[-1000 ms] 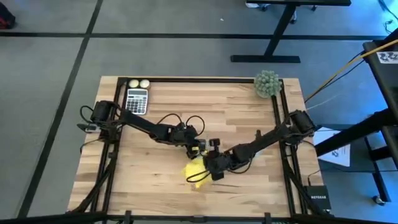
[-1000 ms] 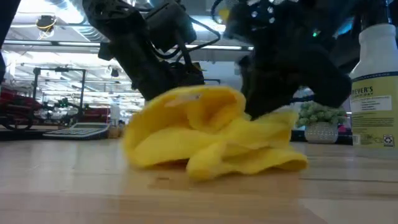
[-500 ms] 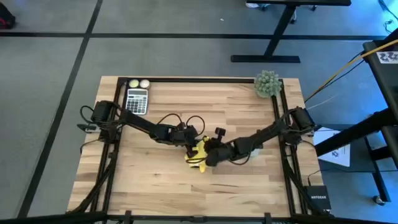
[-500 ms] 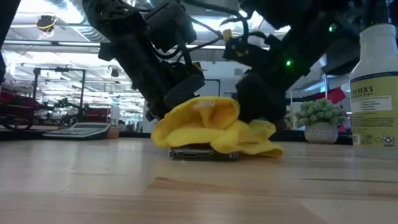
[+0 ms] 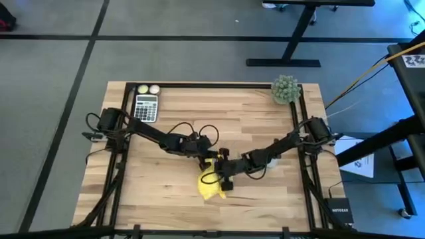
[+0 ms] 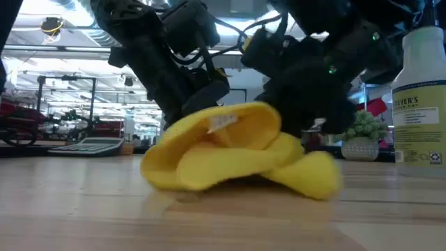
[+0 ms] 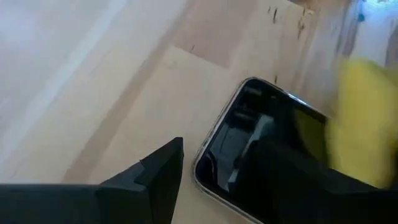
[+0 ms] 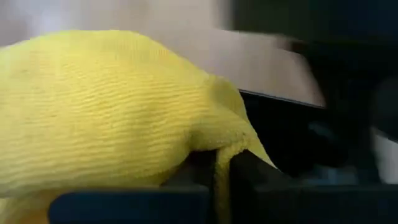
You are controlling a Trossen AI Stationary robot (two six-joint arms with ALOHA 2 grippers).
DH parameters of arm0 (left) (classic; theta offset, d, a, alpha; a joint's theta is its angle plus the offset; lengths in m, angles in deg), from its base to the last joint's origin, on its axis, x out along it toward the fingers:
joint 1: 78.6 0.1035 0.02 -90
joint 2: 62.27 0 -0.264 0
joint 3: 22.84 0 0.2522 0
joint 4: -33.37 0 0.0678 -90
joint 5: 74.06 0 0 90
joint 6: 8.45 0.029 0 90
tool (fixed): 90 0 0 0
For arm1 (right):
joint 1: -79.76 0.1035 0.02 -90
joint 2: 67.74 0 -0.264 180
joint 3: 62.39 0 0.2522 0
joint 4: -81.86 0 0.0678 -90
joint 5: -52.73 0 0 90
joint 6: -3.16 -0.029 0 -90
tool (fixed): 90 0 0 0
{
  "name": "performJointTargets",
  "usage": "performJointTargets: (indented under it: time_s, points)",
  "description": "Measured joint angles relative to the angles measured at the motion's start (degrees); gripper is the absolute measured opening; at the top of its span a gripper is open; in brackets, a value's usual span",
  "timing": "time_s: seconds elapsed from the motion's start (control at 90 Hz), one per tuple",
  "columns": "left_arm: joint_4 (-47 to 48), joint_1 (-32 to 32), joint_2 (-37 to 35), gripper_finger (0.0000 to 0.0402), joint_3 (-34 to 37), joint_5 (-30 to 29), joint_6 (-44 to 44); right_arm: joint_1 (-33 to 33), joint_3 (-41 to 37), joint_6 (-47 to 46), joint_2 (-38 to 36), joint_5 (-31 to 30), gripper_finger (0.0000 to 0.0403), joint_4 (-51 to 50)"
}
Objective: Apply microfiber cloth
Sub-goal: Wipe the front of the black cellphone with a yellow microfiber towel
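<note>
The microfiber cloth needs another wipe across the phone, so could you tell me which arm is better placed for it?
Probably the right: its gripper is shut on the microfiber cloth, while the left gripper is occupied at the smartphone.

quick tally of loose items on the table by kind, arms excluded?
Microfiber cloth: 1
Smartphone: 1
Calculator: 1
Small pale balls: 2
Green potted plant: 1
Spray bottle: 1, shown in the low view only
Total: 7
</note>
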Motion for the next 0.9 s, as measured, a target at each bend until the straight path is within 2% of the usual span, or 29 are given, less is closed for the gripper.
performJointTargets:
  time_s: [0.144,0.222,0.289,0.344,0.433,0.567,0.622,0.744,0.844,0.9]
  points:
    - [0.02,0.0,0.0,0.0191,0.0,-0.18,0.19,0.82,0.85,1.34,-0.57,8.84,0.0001,-2.44]
    - [0.04,0.0,0.0,0.0191,0.0,-0.27,0.24,1.69,2.05,1.08,-2.56,11.5,0.0001,-9.71]
    - [0.02,0.02,0.0,0.0191,0.0,-0.3,0.27,2.54,3.6,0.92,-5.41,11.51,0.0001,-17.77]
    - [0.17,0.02,-0.04,0.0191,-0.14,-0.34,0.31,3.22,4.42,0.15,-8.19,9.08,0.0001,-22.53]
    - [3.03,0.04,-0.8,0.0191,-1.12,-0.24,0.61,3.43,4.19,-0.7,-10.27,3.94,0.0001,-24.89]
    - [17.44,-0.5,-4.36,0.0191,-4.51,0.72,0.42,3.25,2.48,-1.92,-10.46,-9.78,0.0001,-25.26]
    - [23.08,-1.16,-6.22,0.0191,-6.06,0.88,-0.71,3.17,1.22,-1.87,-10.41,-13.55,0.0001,-25.37]
    - [30.4,-3.5,-8.84,0.0191,-6.55,1.11,-5.91,2.45,-1.55,-2.16,-10.23,-15.45,0.0001,-23.76]
    - [29.01,-6.63,-8.26,0.0191,-5.02,1.11,-7.62,1.34,-4.4,-2.34,-10.23,-15.49,0.0001,-18.62]
    - [25.04,-8.36,-7.42,0.0191,-3.81,1.25,-7.97,0.8,-6.19,-2.35,-10.23,-15.39,0.0001,-15.01]
